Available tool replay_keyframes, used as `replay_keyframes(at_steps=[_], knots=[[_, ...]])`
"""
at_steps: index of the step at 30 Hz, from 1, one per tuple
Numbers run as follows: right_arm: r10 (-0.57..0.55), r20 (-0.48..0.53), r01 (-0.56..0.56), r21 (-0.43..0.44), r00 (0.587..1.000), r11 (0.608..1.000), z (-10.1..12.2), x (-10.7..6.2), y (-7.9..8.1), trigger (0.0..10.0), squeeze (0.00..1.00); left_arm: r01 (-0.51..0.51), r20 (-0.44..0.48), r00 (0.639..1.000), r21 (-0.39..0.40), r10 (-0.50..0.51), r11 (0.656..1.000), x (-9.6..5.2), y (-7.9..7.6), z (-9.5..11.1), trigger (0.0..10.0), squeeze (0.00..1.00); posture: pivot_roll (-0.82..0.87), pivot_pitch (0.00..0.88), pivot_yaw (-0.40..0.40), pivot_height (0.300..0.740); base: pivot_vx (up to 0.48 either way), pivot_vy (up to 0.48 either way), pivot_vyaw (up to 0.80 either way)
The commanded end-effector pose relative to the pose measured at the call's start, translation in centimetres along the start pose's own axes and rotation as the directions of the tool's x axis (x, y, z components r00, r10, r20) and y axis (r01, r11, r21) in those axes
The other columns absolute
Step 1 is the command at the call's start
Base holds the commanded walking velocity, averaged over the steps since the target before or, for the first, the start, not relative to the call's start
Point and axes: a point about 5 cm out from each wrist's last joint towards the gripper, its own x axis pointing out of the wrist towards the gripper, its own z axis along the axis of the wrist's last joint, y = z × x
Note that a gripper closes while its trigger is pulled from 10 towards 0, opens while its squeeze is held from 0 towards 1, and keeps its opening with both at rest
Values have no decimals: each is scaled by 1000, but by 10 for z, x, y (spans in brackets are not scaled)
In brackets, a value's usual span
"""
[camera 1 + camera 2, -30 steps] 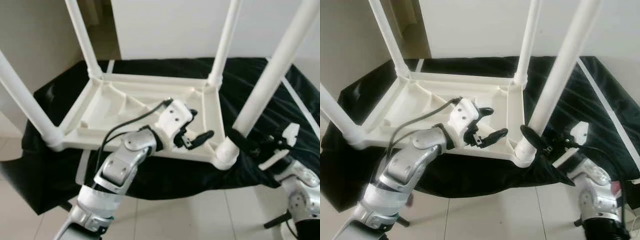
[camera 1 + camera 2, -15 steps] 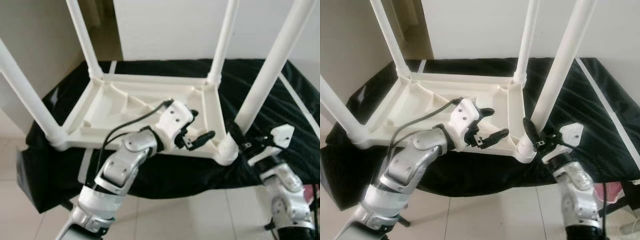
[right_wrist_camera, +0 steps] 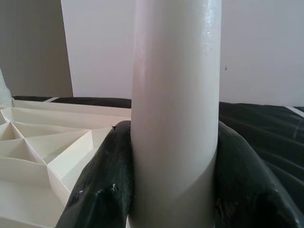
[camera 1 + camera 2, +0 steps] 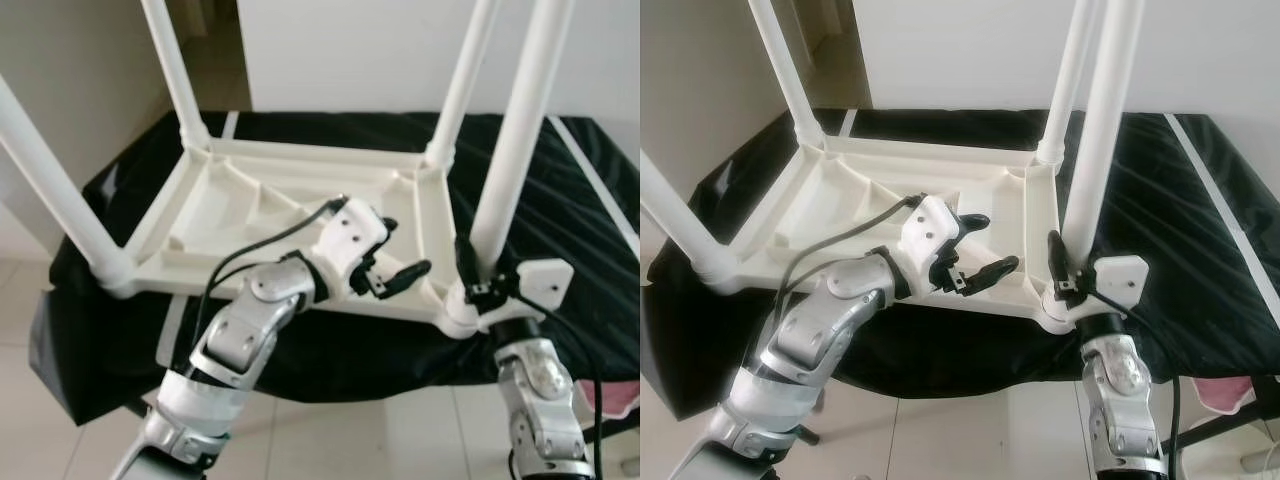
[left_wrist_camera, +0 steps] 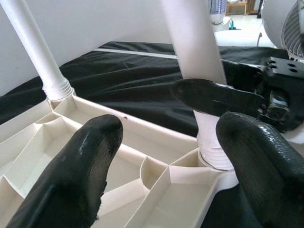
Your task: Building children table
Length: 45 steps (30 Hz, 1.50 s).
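Left eye view: inverted table (image 4: 250, 205) on black cloth (image 4: 560, 210). Right gripper (image 4: 470, 275) clamps near-right leg (image 4: 515, 150) at socket. Left gripper (image 4: 395, 262) open over frame. Risk: skewed turning cross-threads leg, shifts unbraced table.

A plain white wall (image 4: 350, 50) rises straight ahead, meeting a duller beige wall (image 4: 70, 70) on the left where a narrow opening leads off into shade. Below lies a floor of pale glossy tiles (image 4: 400, 440) with thin grout lines, evenly lit by soft daylight. A black, creased cloth with a white stripe (image 4: 1200, 250) drapes over a low support near the wall.
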Motion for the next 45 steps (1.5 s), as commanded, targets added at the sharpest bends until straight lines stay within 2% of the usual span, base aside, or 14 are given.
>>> replay_keyframes(at_steps=[1, 4, 10, 12, 16, 20, 24, 27, 31, 38, 39, 45], knots=[[4, -164, -3, 11, 986, 1000, -30, -20, 2, 10000, 0, 18, 7, 1000, 0, -18, 1000, 0, -2, 2, 10000, 0, -41, 48, 19, 740, 0, 0, 0], [11, -122, -12, -7, 992, 1000, -28, -30, 3, 10000, 0, 16, 7, 1000, 1, -16, 1000, -1, -1, 2, 10000, 0, -43, 48, 22, 740, 0, 0, 0], [-48, -47, 40, -160, 998, 986, -21, -41, -1, 10000, 0, 14, 7, 1000, 2, -14, 1000, -2, 0, 3, 10000, 0, -45, 53, 29, 740, 0, 0, 0], [-48, -51, 39, -161, 998, 986, -22, -44, 0, 10000, 0, 14, 7, 1000, 3, -14, 1000, -2, 0, 3, 10000, 0, -45, 54, 28, 740, 0, 0, 0], [-74, -67, 63, -153, 995, 986, -26, -50, -1, 10000, 0, 15, 6, 1000, 3, -15, 1000, -2, 1, 3, 10000, 0, -48, 58, 34, 740, 0, 0, 0], [-105, -84, 95, -108, 991, 990, -32, -55, -3, 10000, 0, 17, 6, 1000, 6, -17, 1000, -2, 2, 3, 10000, 0, -49, 59, 38, 740, 0, 0, 0], [-120, -89, 112, -90, 989, 990, -33, -55, -4, 10000, 0, 17, 6, 1000, 7, -17, 1000, -2, 2, 3, 10000, 0, -48, 58, 38, 740, 0, 0, 0], [-138, -111, 134, -45, 984, 990, -36, -54, -5, 10000, 0, 19, 6, 1000, 8, -19, 1000, -1, 2, 4, 10000, 0, -49, 58, 41, 740, 0, 0, 0], [-175, -179, 177, -5, 968, 984, -38, -44, -9, 10000, 0, 23, 6, 1000, 8, -23, 1000, -1, 1, 4, 10000, 0, -50, 62, 42, 740, 0, 0, 0], [-201, -213, 212, 33, 956, 977, -35, -35, -12, 10000, 0, 24, 5, 1000, 7, -24, 1000, -1, 1, 4, 10000, 0, -50, 63, 40, 740, 0, 0, 0], [-211, -225, 230, 61, 951, 971, -34, -32, -13, 10000, 0, 24, 6, 1000, 6, -24, 1000, -1, 1, 4, 10000, 0, -49, 62, 36, 740, 0, 0, 0], [-215, -269, 236, 48, 939, 970, -35, -28, -12, 10000, 0, 18, 6, 1000, 3, -18, 1000, -1, 0, 4, 10000, 0, -48, 66, 31, 740, 0, 0, 0]])
